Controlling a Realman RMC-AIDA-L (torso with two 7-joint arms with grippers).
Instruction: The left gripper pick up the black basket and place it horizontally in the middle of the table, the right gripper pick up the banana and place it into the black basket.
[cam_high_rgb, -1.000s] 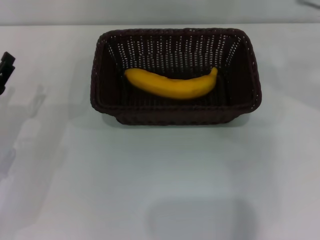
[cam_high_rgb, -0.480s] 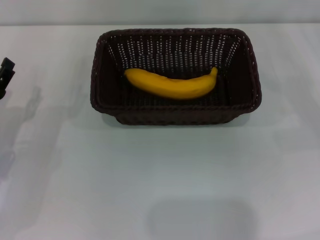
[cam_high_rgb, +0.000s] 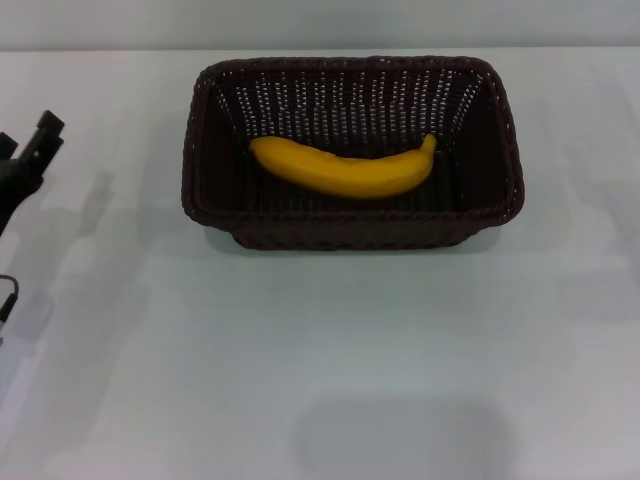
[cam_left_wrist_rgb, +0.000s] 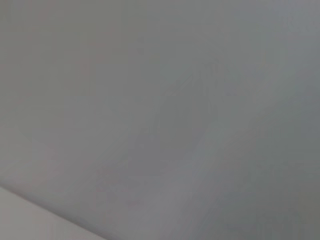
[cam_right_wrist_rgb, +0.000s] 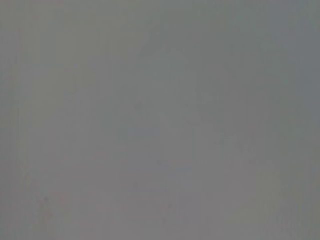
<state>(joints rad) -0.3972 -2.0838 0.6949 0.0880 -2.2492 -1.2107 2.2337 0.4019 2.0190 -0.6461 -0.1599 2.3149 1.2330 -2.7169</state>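
The black basket (cam_high_rgb: 350, 215) stands lengthwise across the far middle of the white table (cam_high_rgb: 330, 350) in the head view. The yellow banana (cam_high_rgb: 345, 168) lies flat inside it, stem tip to the right. My left gripper (cam_high_rgb: 35, 145) shows at the left edge of the head view, well apart from the basket and holding nothing I can see. My right gripper is out of view. Both wrist views show only plain grey-white surface.
The table's far edge (cam_high_rgb: 100, 50) runs just behind the basket. A thin black cable (cam_high_rgb: 8, 298) of the left arm shows at the left edge.
My left gripper has come further into view at the left edge, moving a little right and up. The basket and the banana have not moved.
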